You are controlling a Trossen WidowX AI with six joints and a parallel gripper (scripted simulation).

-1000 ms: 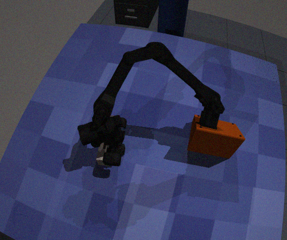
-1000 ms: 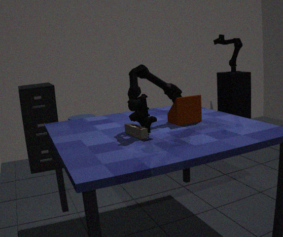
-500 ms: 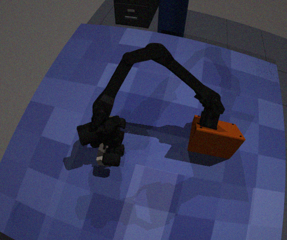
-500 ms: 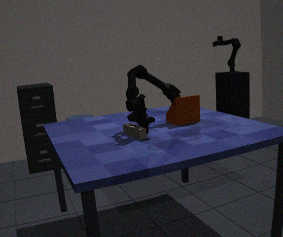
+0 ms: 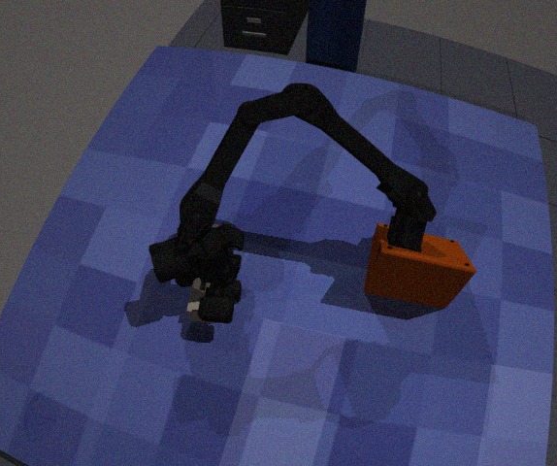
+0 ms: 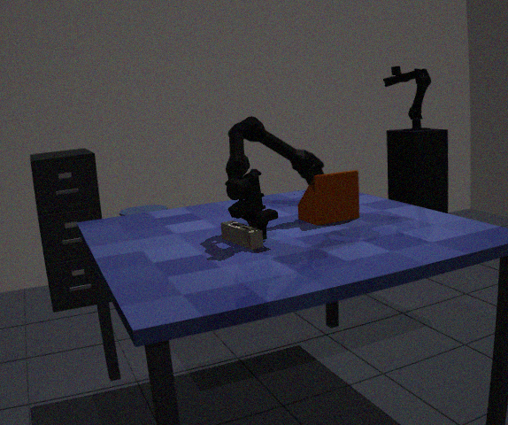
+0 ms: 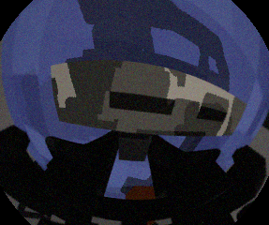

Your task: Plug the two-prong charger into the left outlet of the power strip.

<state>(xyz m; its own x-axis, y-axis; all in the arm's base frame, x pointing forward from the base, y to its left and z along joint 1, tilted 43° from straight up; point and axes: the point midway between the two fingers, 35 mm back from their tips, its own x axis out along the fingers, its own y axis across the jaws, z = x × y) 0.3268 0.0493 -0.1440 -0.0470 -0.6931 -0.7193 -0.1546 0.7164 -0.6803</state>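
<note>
My arm (image 5: pixel 301 97) (image 6: pixel 250 127) arches from the orange base (image 5: pixel 419 278) (image 6: pixel 336 197), wrist bent down over the desk (image 5: pixel 288 431) (image 6: pixel 318 269). My jaws are closed on a small dark block, presumably the charger, beside the power strip (image 5: pixel 193 305) (image 6: pixel 242 235) (image 7: pixel 141 89).

high top view, oblique exterior, close wrist view, table (image 5: pixel 288 426) (image 6: pixel 336 274) (image 7: pixel 23 61) shared

The power strip (image 5: pixel 193 305) (image 6: pixel 242 235) (image 7: pixel 143 84) lies on the table (image 5: pixel 288 421) (image 6: pixel 290 269) (image 7: pixel 22 61), beneath the claw (image 5: pixel 203 295) (image 6: pixel 263 230) (image 7: pixel 133 130).
</note>
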